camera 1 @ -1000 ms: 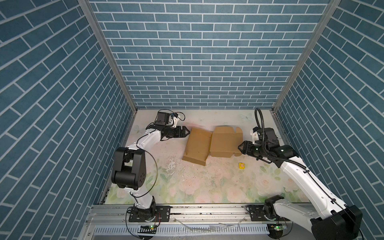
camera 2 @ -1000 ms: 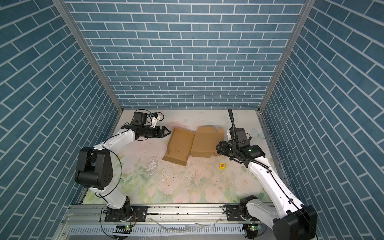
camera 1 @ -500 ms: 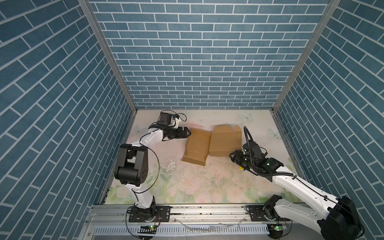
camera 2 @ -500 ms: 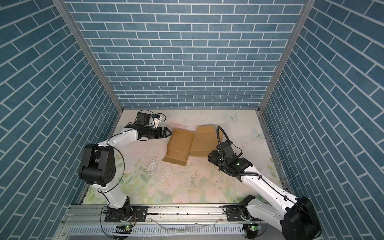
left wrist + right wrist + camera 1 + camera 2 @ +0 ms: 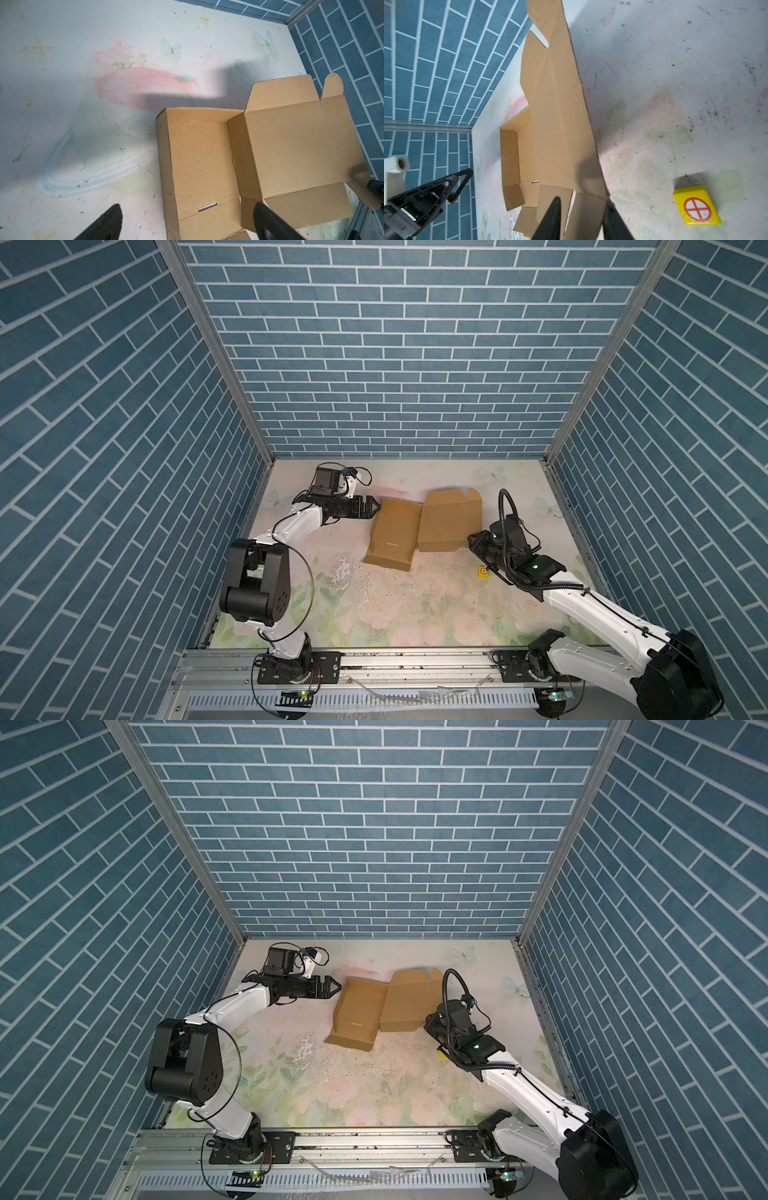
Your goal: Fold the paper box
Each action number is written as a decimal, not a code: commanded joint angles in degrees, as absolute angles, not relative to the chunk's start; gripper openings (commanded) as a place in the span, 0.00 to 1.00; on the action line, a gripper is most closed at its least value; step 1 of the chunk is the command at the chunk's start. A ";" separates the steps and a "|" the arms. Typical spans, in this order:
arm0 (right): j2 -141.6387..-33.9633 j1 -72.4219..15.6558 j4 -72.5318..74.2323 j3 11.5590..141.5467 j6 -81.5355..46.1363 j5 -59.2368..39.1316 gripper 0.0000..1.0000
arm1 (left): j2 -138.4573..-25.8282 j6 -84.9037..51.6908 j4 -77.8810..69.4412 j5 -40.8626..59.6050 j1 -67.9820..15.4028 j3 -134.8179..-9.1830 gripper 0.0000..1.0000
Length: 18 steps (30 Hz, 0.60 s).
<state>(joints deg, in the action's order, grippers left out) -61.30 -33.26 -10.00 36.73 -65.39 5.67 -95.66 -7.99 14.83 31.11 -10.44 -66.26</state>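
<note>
Flanking the half-folded paper box (image 5: 415, 526) at the back-middle of the floral table (image 5: 374, 614).
My left gripper (image 5: 376, 506) sits just beside the open tray's back corner, fingers wide apart. My right gripper (image 5: 584, 218) straddles the lid's near corner, and I cannot tell whether it pinches. A yellow cube (image 5: 483, 571) lies nearby.

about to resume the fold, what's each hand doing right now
left hand: open, empty, beside the paper box
right hand: astride its edge; grip cannot be told

Left arm (image 5: 297, 526) and right arm (image 5: 602, 614): white shells, black joints, thin black cables. Left gripper (image 5: 376, 506) black, triangular fingers (image 5: 108, 224). Corrugated black hose (image 5: 504, 510) on the right.
</note>
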 commanded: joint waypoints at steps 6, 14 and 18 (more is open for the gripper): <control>-62.89 -28.14 -8.87 40.22 -60.38 0.91 0.00 | -93.00 -3.64 15.03 33.38 -10.29 -66.17 1.00; -70.17 -24.90 -17.53 53.11 -33.70 -8.98 0.00 | -90.97 0.13 17.43 37.27 -9.60 -67.56 1.00; -76.09 -23.50 -26.78 62.81 -18.39 -16.99 0.00 | -89.86 2.19 18.42 40.18 -9.15 -68.56 0.99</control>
